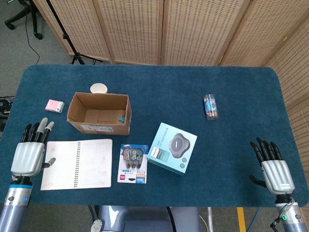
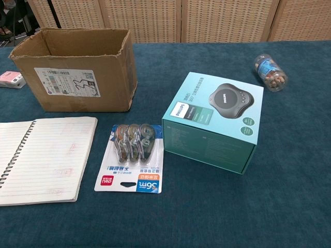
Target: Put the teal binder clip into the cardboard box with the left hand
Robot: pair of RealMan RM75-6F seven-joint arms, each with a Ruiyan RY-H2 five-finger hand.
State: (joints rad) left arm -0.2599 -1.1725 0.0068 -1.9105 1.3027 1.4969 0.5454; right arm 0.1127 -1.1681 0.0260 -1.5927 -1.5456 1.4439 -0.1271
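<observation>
The cardboard box [image 1: 100,114] stands open at the table's left; it also shows in the chest view as the box [image 2: 77,70]. A teal binder clip [image 1: 123,118] lies inside it against the right wall. My left hand [image 1: 30,153] hovers at the front left corner, left of the notebook, fingers spread and holding nothing. My right hand [image 1: 274,168] hovers at the front right with its fingers apart, empty. Neither hand shows in the chest view.
An open spiral notebook [image 1: 77,163] lies in front of the box. A pack of correction tapes [image 1: 133,163], a teal Philips box [image 1: 172,147], a small jar [image 1: 210,106], a pink eraser [image 1: 54,106] and a white disc [image 1: 98,89] are spread around.
</observation>
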